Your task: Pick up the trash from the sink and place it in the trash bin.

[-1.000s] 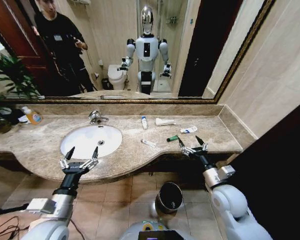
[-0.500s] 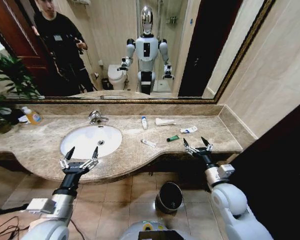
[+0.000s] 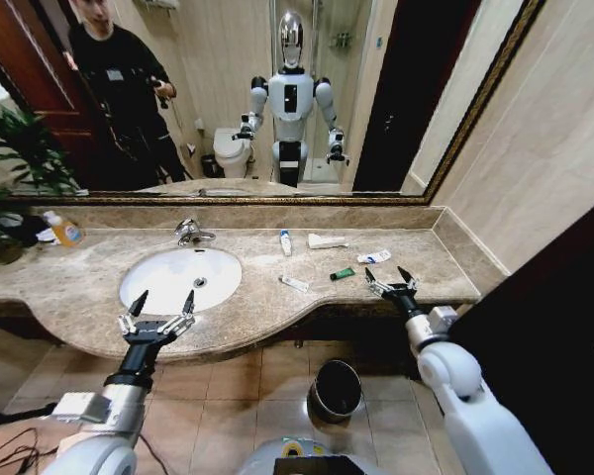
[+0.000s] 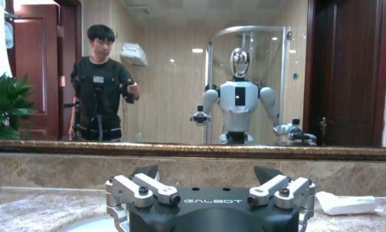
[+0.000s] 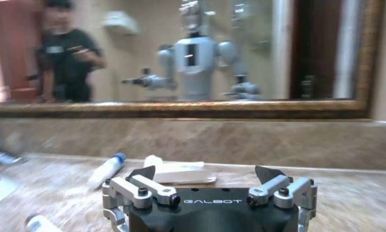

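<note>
The trash lies on the beige counter to the right of the white oval sink (image 3: 150, 287): a white tube with a blue cap (image 3: 286, 242), a flat white wrapper (image 3: 327, 240), a white-and-blue packet (image 3: 373, 256), a dark green mini tube (image 3: 343, 273) and a small white tube (image 3: 295, 284). My right gripper (image 3: 387, 276) hovers open at the counter's front edge, just right of the green tube. Its wrist view shows the gripper (image 5: 206, 173), the capped tube (image 5: 106, 170) and the wrapper (image 5: 180, 173) beyond. My left gripper (image 3: 162, 300) is open at the basin's front rim. The black trash bin (image 3: 335, 389) stands on the floor below.
A chrome faucet (image 3: 190, 233) stands behind the basin. A yellow-orange soap bottle (image 3: 64, 231) and a plant (image 3: 10, 158) sit at the far left. A mirror (image 3: 277, 99) spans the back wall. A dark panel (image 3: 554, 317) closes off the right side.
My right gripper has shifted slightly right and farther in over the counter's edge, staying open. The left arm has not moved.
</note>
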Robot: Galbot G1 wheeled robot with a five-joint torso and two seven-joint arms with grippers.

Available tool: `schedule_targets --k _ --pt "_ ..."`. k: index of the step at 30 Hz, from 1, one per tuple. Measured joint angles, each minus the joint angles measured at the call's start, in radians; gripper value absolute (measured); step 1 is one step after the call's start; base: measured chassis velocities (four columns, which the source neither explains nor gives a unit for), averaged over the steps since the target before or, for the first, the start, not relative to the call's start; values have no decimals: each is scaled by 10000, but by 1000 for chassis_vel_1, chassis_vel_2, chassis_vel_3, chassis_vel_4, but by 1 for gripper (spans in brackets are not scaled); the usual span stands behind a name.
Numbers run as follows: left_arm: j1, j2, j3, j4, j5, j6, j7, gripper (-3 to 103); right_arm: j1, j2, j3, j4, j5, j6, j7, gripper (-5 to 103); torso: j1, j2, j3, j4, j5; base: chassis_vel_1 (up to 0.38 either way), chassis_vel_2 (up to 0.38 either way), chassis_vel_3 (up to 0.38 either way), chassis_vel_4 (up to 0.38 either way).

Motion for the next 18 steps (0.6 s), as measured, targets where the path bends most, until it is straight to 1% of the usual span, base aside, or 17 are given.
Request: schedule_targets --k 1,2,4,6,8,9,14,17,18 --pt "0 1 1 1 -1 1 2 100 168 -139 47 -307 41 99 -496 100 0 0 0 0 -1 0 0 0 0" --pt "0 1 1 1 -1 1 2 100 168 -139 47 -307 41 99 -496 100 0 0 0 0 -1 0 0 0 0" --pt "0 0 0 0 0 0 2 100 612 -441 103 -1051 70 220 -1349 100 0 0 1 0 2 0 0 0 0" --pt "0 0 0 1 0 0 1 100 1105 -707 102 -1789 6 231 -1797 100 0 0 0 0 0 0 0 0 0" --pt "0 1 0 0 0 0 1 100 1285 -820 73 -2047 -61 232 -1907 100 0 0 1 0 0 0 0 0 0" --pt "0 0 0 0 0 1 1 100 1630 -1020 -3 -2491 -147 224 -2040 100 1 0 1 -1 1 0 0 0 0" --pt "0 0 0 0 0 0 1 100 2402 -1397 -274 -3367 -214 71 -2043 100 1 0 1 1 1 0 0 0 0" --pt "0 1 1 0 0 0 2 100 2613 -1573 -342 -3645 -371 41 -2196 100 0 0 0 0 1 0 0 0 0" --pt "0 0 0 1 0 0 3 100 2768 -1744 -400 -3865 -525 41 -2413 100 0 0 0 -1 0 0 0 0 0"
